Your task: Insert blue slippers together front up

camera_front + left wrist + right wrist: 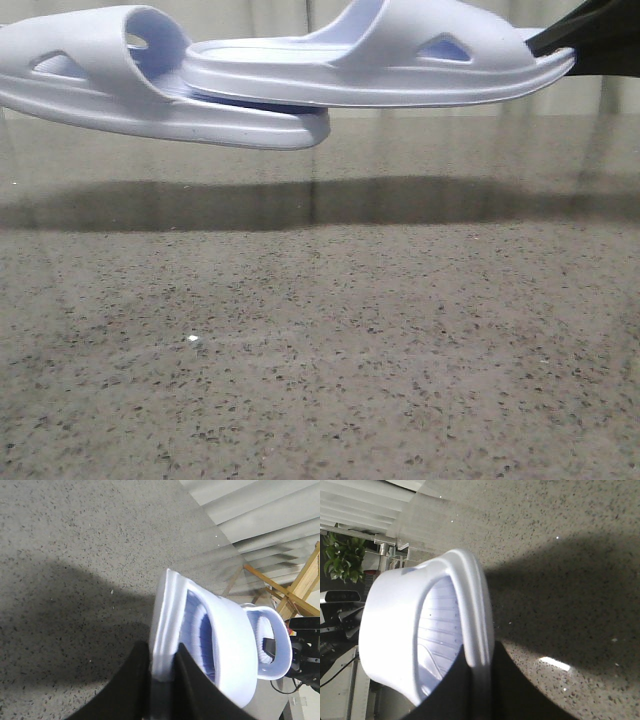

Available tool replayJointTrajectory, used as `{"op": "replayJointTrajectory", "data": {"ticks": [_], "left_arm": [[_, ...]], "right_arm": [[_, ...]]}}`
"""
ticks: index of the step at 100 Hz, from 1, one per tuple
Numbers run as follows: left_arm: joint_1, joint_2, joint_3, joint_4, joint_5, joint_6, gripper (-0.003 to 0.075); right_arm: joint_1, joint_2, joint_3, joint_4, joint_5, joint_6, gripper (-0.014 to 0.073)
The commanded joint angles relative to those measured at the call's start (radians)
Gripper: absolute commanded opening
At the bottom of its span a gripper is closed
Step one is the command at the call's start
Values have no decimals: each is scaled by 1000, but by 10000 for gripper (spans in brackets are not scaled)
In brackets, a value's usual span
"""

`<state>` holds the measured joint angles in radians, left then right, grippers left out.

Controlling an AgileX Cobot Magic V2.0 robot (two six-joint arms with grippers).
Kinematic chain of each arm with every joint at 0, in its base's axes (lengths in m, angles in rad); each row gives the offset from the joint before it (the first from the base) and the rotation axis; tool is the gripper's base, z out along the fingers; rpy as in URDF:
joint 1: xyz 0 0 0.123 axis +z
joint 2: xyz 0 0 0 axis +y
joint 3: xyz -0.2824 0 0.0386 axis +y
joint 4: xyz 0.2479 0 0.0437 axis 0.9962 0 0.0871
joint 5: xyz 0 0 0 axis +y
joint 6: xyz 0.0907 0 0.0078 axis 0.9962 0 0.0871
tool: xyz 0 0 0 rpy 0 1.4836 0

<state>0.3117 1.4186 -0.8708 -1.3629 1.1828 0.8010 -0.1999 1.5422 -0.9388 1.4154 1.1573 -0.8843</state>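
— Speckled table fills my near view. Where are the blue slippers?

— Both hang in the air above it, shadow beneath. I see the right one's heel lying over the left one's footbed.

— Tools?

— My left tool is pinching the left slipper's sole edge; my right tool is pinching the right slipper's rim.

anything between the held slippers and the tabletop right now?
Nothing. In the front view both blue slippers hang in the air, one nested into the other, and the stretch down to the speckled table holds only their shadow.
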Motion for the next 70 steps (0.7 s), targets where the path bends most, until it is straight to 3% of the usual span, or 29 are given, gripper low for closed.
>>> {"op": "replayJointTrajectory", "data": {"ticks": [1, 41, 70], "left_arm": [[-3, -32, -24, -93, 85, -15, 15], [-122, 15, -24, -142, 85, -14, 15], [-186, 53, -24, -179, 85, 21, 15]], "right_arm": [[29, -6, -30, 96, 32, -37, -107], [162, 102, -46, 156, 27, -83, -107], [262, 143, -148, 154, 8, -75, -106]]}}
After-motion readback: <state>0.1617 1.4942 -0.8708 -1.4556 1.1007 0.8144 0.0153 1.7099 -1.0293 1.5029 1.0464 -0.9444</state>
